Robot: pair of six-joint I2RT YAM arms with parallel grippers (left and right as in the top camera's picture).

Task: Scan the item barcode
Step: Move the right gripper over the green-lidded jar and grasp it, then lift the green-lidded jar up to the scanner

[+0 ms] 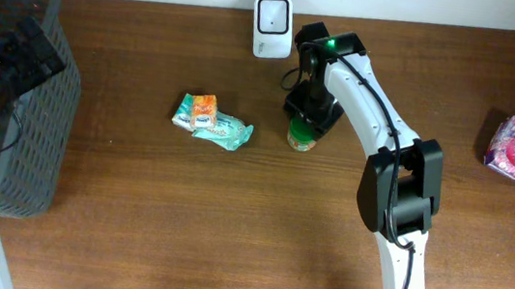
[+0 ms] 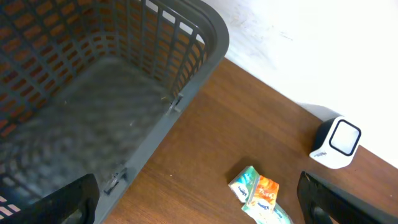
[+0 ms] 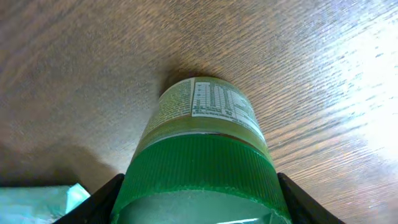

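Overhead: right arm (image 1: 378, 114) outstretched; right end effector (image 1: 307, 119) tight on jar (image 1: 302, 137); left end effector (image 2: 198, 208) wide apart

Grained wooden table (image 1: 133, 208), ribbed green plastic lid (image 3: 199, 168), matt plastic basket (image 2: 211, 31)

The left gripper (image 2: 196, 205) is held wide open, well left of the jar (image 3: 205, 112). The right gripper (image 3: 199, 199) is lowered over it, fingers (image 3: 102, 202) flanking its lid; contact cannot be told.

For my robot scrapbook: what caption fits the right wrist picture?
The right tool flanks the green lid of a jar standing on the wooden table.
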